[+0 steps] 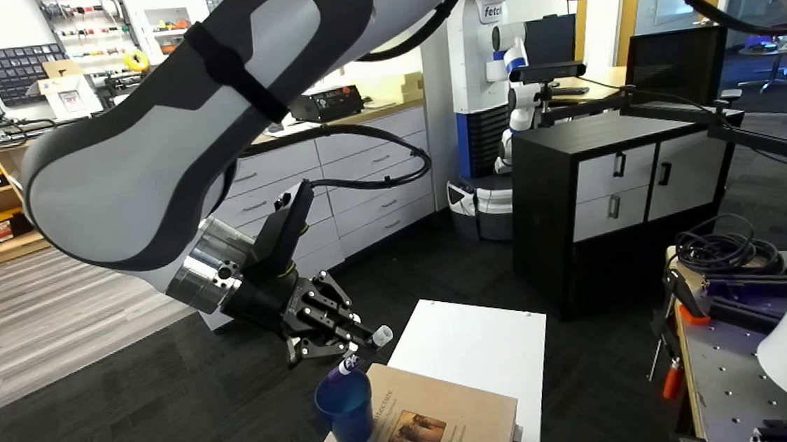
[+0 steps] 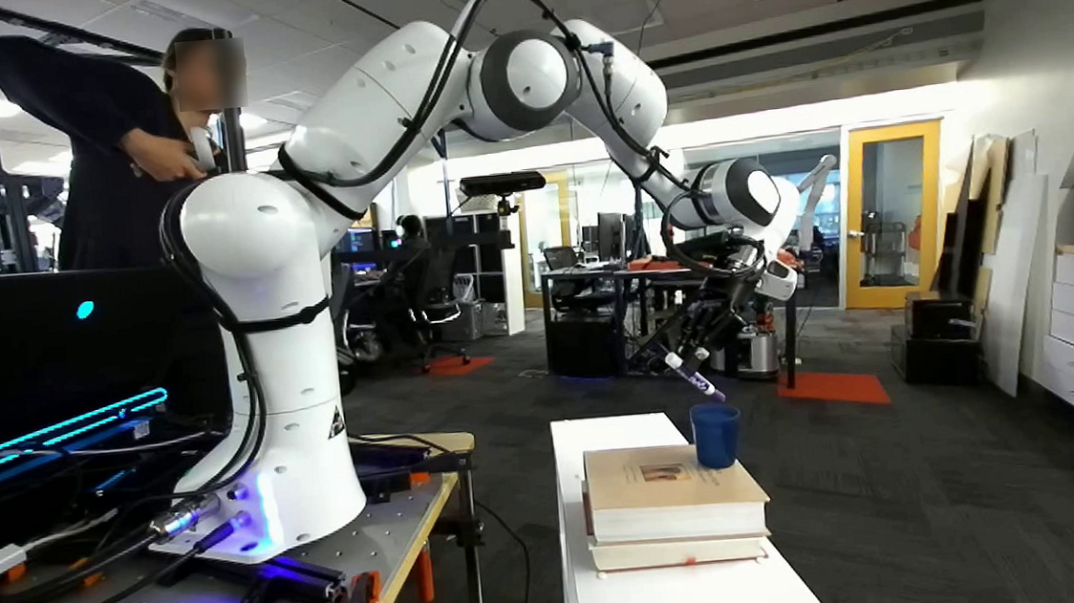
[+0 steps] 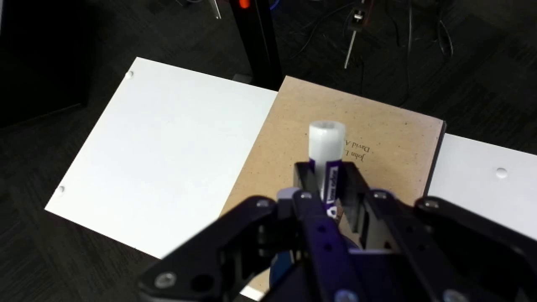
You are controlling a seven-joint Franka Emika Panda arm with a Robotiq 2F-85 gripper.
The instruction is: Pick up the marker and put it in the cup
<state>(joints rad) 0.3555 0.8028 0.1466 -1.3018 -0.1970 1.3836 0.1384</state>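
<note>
The marker is white and purple; it shows in both exterior views (image 1: 382, 336) (image 2: 696, 379) and in the wrist view (image 3: 327, 144). My gripper (image 1: 366, 342) is shut on the marker's middle, which also shows in the wrist view (image 3: 325, 178). The marker is held tilted in the air, white end higher and purple end lower. The blue cup (image 1: 347, 411) stands upright on the tan book, just below the marker's low end; it also shows in an exterior view (image 2: 717, 437). In the wrist view the fingers hide most of the cup (image 3: 281, 266). The inside bottom of the cup is hidden.
The tan book (image 1: 475, 411) lies on another book on a white table (image 2: 595, 431). The cup is close to the book's edge. A black cabinet (image 1: 549, 237) and white drawers (image 1: 381, 201) stand beyond. A person (image 2: 119, 162) stands behind the robot's base.
</note>
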